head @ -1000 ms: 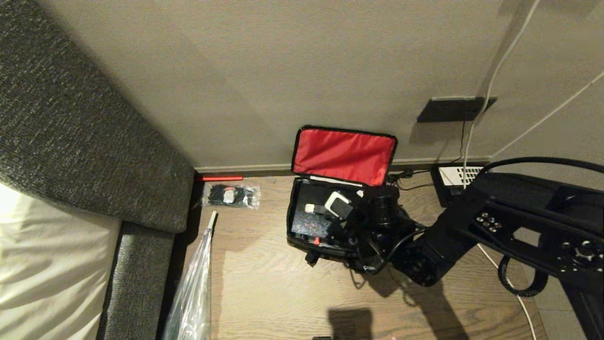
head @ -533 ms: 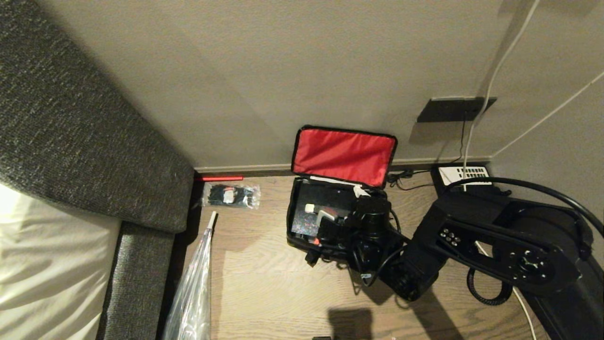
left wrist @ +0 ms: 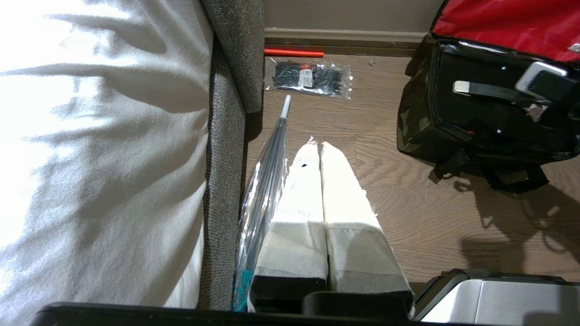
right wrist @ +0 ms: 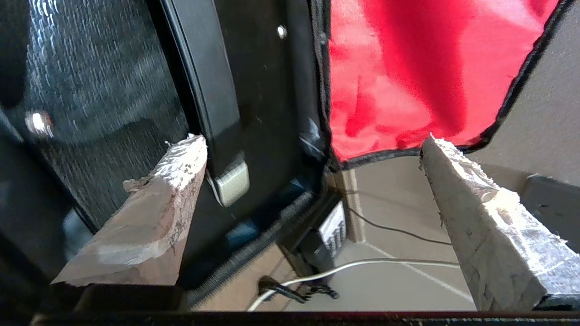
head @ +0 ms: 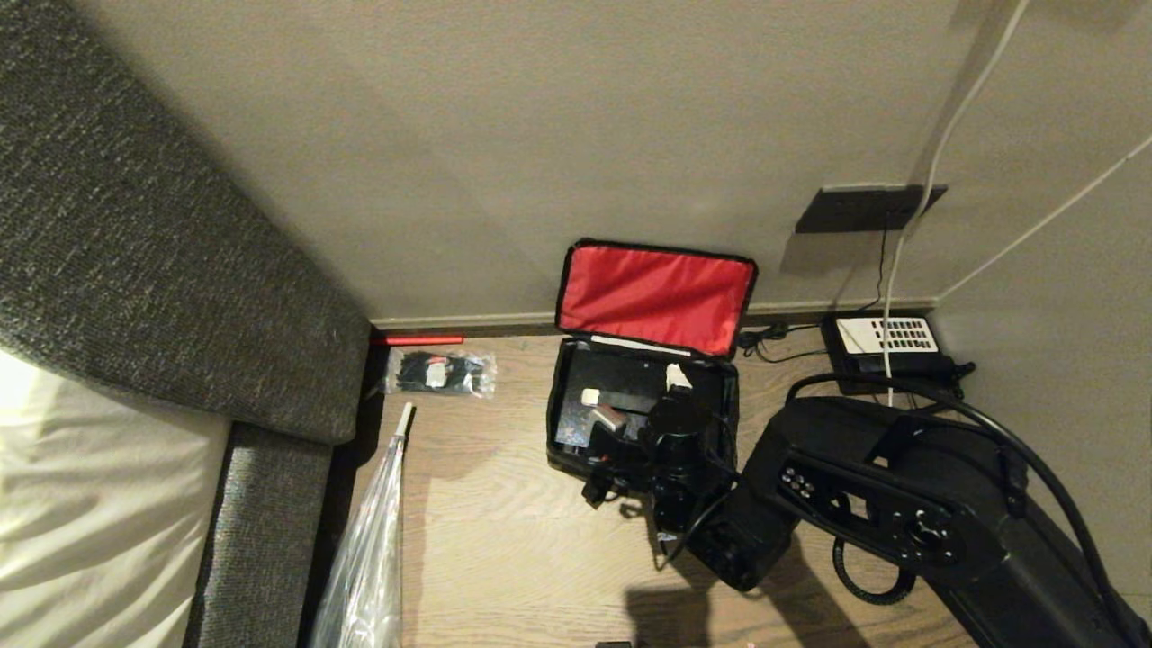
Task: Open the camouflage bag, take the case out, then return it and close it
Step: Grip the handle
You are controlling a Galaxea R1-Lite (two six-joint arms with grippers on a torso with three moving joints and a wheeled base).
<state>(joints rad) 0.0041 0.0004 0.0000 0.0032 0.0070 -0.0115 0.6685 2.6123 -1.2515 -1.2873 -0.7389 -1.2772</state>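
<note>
The camouflage bag (head: 560,454) stands open on the floor by the wall, its red lid (head: 655,297) leaning back. The black case (head: 621,378) lies flat inside it, and its handle (left wrist: 489,90) has a white end (head: 591,396). My right gripper (head: 625,421) hovers over the case near the bag's front. In the right wrist view the right gripper (right wrist: 311,141) is open wide, holding nothing, with the handle's end (right wrist: 231,183) and the bag's rim between its fingers. My left gripper (left wrist: 315,145) hangs shut and empty over the floor, left of the bag (left wrist: 414,122).
A black telephone (head: 886,337) with a white keypad sits by the wall to the right, with cables around it. A clear packet of black ties (head: 441,371) and a plastic-wrapped umbrella (head: 369,540) lie left of the bag. The grey bed frame (head: 135,270) fills the left.
My right arm has swung down and to the left in the head view. Its gripper has slid across the case toward the bag's front edge. The bag and the case have stayed put.
</note>
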